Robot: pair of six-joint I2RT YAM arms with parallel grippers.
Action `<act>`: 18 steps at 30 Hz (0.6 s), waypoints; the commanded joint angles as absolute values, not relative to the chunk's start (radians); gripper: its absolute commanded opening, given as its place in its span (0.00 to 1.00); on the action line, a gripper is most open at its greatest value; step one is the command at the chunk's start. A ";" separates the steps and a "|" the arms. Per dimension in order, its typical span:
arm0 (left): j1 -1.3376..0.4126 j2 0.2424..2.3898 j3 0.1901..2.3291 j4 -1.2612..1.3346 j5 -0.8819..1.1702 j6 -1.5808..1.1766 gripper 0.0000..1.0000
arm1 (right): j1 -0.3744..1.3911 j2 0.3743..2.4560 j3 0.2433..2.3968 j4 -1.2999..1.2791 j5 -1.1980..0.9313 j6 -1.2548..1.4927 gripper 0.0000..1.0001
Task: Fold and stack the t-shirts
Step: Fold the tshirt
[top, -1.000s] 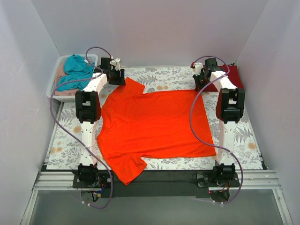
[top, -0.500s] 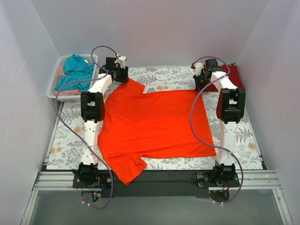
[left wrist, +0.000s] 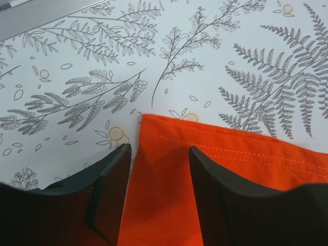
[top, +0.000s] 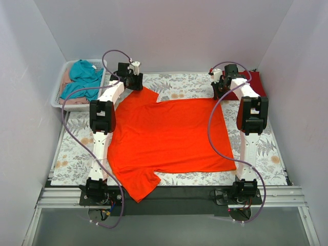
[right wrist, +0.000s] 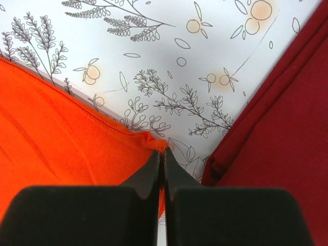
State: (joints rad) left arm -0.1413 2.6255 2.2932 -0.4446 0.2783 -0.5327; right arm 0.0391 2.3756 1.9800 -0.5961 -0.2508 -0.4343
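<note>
The orange shirt lies flat on the table, the crimson shirt at its far right corner. The right gripper pinches the orange corner (a thin bite that may slip when lifted). The left gripper is part open at the shirt's far left corner and could miss the hem.

Bright, even, soft light; sharp views, only near jaws blurred.

The orange-red t-shirt and crimson t-shirt are matt woven cloth. The fingers are matt black plastic. The table has a smooth printed surface.
</note>
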 commanded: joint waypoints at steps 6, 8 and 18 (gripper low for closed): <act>-0.072 2.458 2.084 -0.649 0.333 -0.459 0.49 | 0.040 2.365 1.945 -0.663 -0.255 -0.453 0.01; -0.071 2.447 2.054 -0.683 0.348 -0.443 0.50 | 0.040 2.367 1.941 -0.664 -0.256 -0.451 0.01; -0.066 2.485 2.061 -0.675 0.351 -0.477 0.40 | 0.040 2.367 1.936 -0.669 -0.255 -0.460 0.01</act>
